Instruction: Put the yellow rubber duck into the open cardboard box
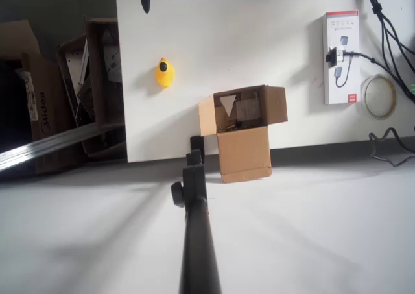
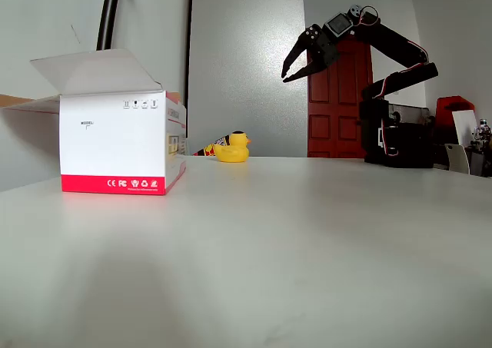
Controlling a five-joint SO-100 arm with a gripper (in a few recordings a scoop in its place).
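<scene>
The yellow rubber duck (image 1: 165, 73) sits on the white table, left of and a little beyond the open cardboard box (image 1: 243, 115), whose long flap lies flat away from the arm. Dark items lie inside the box. In the overhead view my gripper (image 1: 195, 145) hovers at the top edge, beyond the duck. The fixed view shows the gripper (image 2: 284, 73) raised high above the table with its fingers shut and nothing between them. There the duck (image 2: 233, 147) stands well below it and to the left.
A white product box with a red stripe (image 1: 342, 57) (image 2: 115, 144) lies at the table's right side, next to a tape roll (image 1: 379, 96) and black cables (image 1: 389, 21). Off the table's left edge stand dark cluttered cardboard boxes (image 1: 91, 86).
</scene>
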